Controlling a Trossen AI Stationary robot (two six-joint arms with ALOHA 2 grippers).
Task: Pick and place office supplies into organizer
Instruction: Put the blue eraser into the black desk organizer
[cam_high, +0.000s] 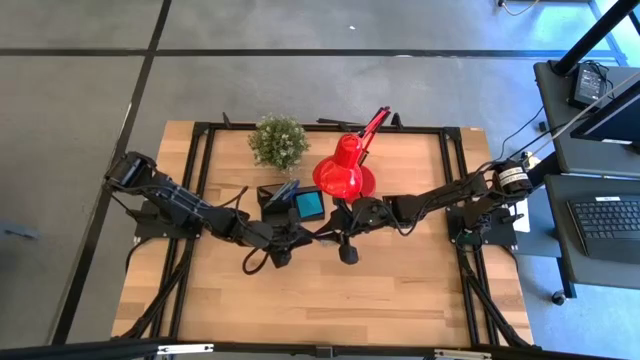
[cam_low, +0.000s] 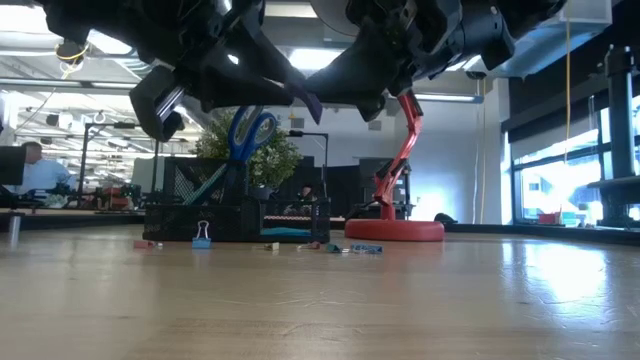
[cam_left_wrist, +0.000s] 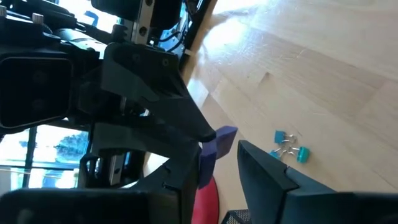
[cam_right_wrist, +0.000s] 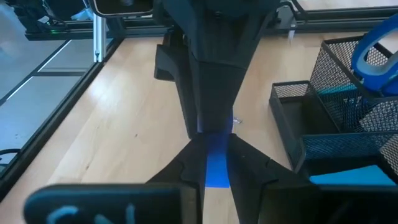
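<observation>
Handing the purple piece (cam_left_wrist: 219, 144) across in mid-air appears to be the step in hand, with both arms meeting above the middle of the desk (cam_high: 400, 290), just in front of the red lamp (cam_high: 345, 172). The right jaws stand narrow, pinching the piece at one end, while the left jaws stand apart on either side of its free end, not clamped. To do this well, the left jaws should close squarely on that free end, and only then should the right jaws release, so the small piece cannot drop among the blue clips (cam_left_wrist: 289, 146) lying below. The organizer (cam_right_wrist: 339, 74), with the scissors (cam_low: 250, 130) upright in it, sits near the left arm, a short carry away.
</observation>
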